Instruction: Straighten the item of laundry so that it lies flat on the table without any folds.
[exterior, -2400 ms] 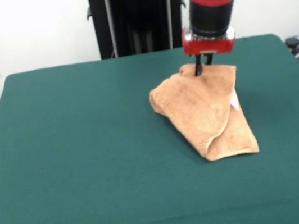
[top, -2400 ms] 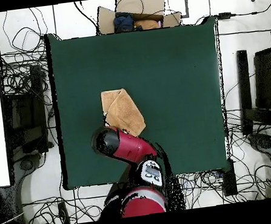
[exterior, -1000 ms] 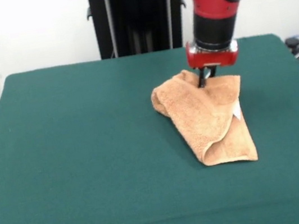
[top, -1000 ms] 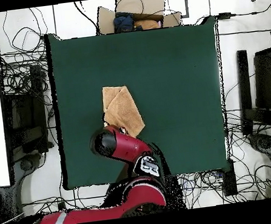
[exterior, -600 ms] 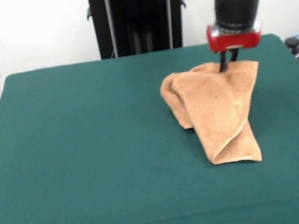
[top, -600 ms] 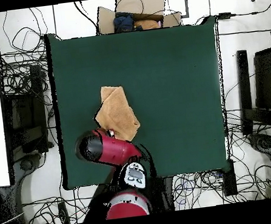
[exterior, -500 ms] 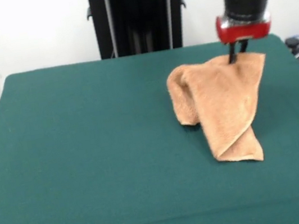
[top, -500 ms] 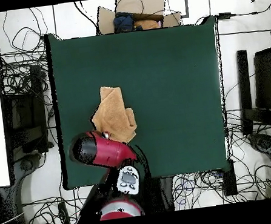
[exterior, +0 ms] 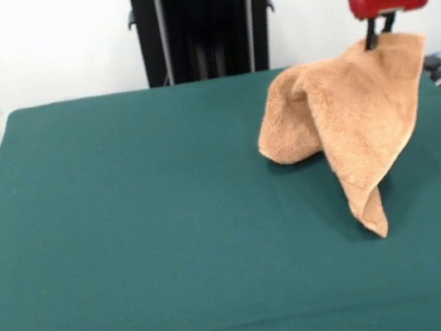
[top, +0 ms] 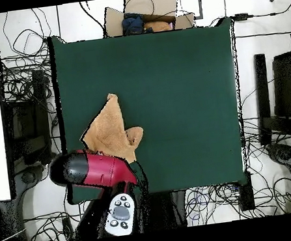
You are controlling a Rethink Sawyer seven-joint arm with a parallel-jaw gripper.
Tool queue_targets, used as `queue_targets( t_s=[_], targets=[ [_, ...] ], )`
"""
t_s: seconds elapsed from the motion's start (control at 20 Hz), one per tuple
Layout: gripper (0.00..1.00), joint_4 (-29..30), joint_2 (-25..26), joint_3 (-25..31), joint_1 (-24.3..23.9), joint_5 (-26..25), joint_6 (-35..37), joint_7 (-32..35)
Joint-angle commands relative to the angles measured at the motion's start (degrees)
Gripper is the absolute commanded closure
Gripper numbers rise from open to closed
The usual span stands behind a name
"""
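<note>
The gripper (exterior: 377, 33) has its jaws clamped on the towel's (exterior: 353, 115) top corner, lifting it at the worktop's (exterior: 130, 230) far right; the towel hangs folded, its lowest corner and left flap touching down.

Peach towel (exterior: 355, 115) hangs lifted, folded, lowest corner touching green table (exterior: 130, 230).

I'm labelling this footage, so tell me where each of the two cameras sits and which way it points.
Front view: sits across the dark green felt table, looking obliquely down at the peach-orange terry towel hanging from the gripper; only the red wrist shows.
Overhead view: above, looking straight down; the red and black arm enters from the bottom edge over the towel.
Both share the table, the towel and the arm.
</note>
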Motion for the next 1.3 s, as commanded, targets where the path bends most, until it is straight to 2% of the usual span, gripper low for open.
queue_targets(
  t_s=[0.05,0.3,0.6,1.3],
  targets=[
    [1.00,0.4,-3.1,-1.6,-0.7,2.0,6.9,17.9],
    [1.00,0.4,-3.5,0.2,-4.3,1.2,8.4,15.2],
    [1.00,-0.6,-4.0,0.5,-5.4,0.3,9.9,14.8],
    [1.00,-3.5,-11.1,-5.3,-0.7,-2.4,22.3,20.6]
  ],
)
